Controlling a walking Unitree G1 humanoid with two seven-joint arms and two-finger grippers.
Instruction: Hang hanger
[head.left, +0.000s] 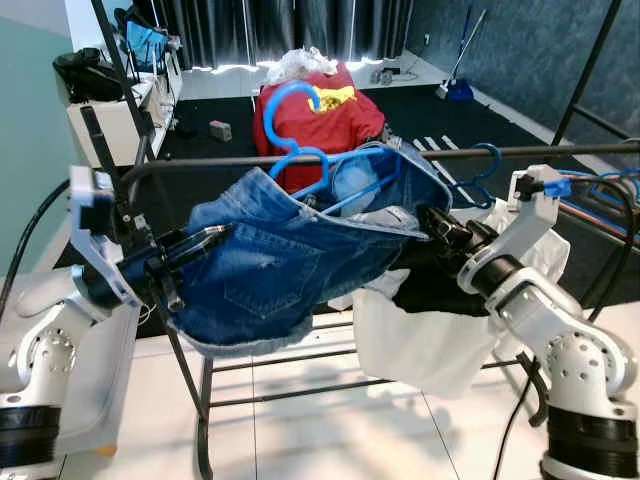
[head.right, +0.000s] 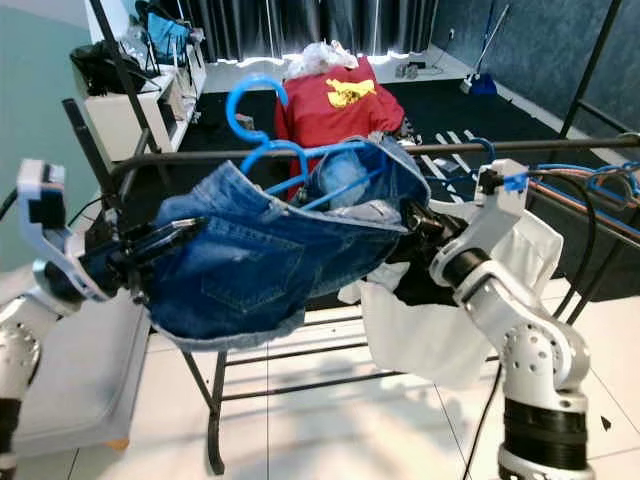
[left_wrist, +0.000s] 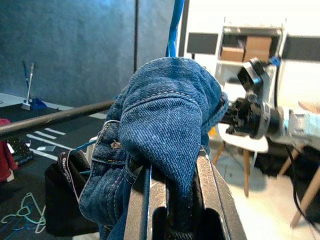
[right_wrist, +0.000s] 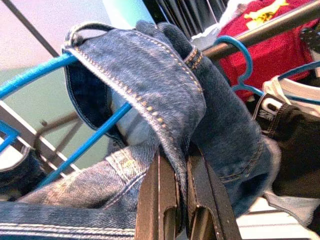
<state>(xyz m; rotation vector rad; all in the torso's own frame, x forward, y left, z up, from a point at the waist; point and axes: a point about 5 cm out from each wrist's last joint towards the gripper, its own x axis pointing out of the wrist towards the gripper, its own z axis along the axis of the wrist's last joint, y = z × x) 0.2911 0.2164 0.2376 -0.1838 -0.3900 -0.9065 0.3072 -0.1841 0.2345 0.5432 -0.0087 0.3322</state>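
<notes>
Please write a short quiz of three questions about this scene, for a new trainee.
1. True or false: both grippers grip the denim shorts.
2. The blue hanger's hook is: A) on the rail; B) above the rail, not on it; C) on the floor.
3. Which colour is the shirt behind the rail?

Key: 1. True: left gripper and right gripper each pinch denim. 2. B. 3. Red.

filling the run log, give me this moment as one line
left gripper: shut on denim shorts | right gripper: shut on denim shorts | blue hanger: hook above rail, not yet hung
</notes>
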